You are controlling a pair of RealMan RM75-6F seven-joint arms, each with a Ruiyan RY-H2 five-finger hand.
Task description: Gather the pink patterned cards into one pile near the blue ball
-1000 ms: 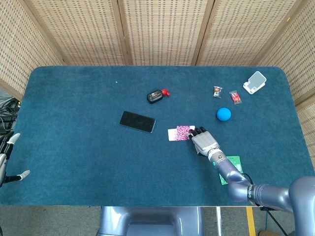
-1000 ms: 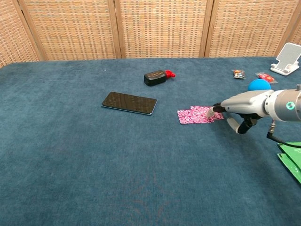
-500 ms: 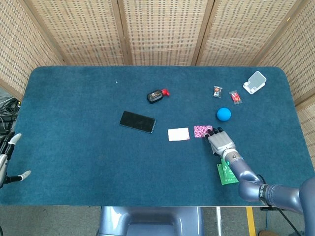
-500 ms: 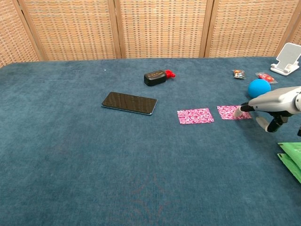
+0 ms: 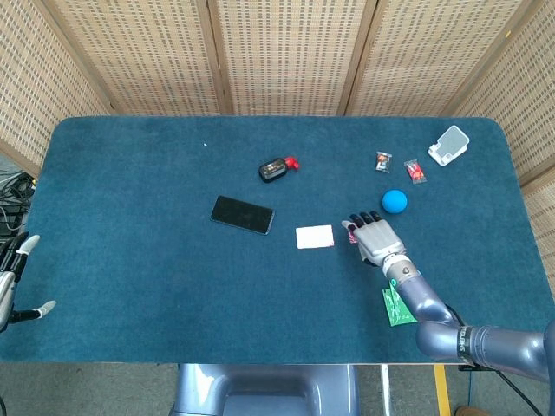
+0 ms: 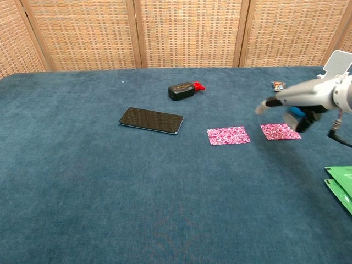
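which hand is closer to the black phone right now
The right hand. It hovers past the pink cards, right of the black phone. The left hand sits at the table's far left edge, farther off.

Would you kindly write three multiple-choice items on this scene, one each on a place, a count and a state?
1. Where is the black phone?
A. left of both pink cards
B. beside the blue ball
C. on the green packets

2. How many pink patterned cards show in the chest view?
A. one
B. two
C. four

3. The right hand is:
A. holding a card
B. pressing the phone
C. raised, holding nothing

Key: 1 A, the phone lies left of the nearer card; 2 B, a second card lies apart; 3 C, its fingers are spread above the table.
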